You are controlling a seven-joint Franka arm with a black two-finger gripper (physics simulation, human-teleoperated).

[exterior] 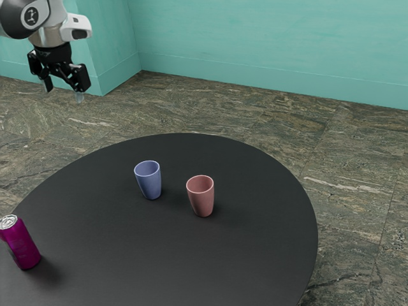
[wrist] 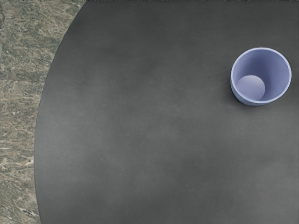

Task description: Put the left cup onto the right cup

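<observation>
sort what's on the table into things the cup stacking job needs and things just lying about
For the job: blue cup, to be lifted; pink cup, to receive it.
Just lying about: magenta can.

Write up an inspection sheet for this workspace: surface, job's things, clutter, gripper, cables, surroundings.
Surface: round black table, unmarked.
Job's things: blue cup and pink cup, both upright with mouths up, side by side, not touching; the wrist view shows the blue cup is empty.
Clutter: magenta can, upright near the table's edge at the exterior view's left.
Gripper: gripper open, holding nothing, raised well above and away from the cups.
Cables: nothing seen.
Surroundings: marbled stone floor, teal wall.
</observation>
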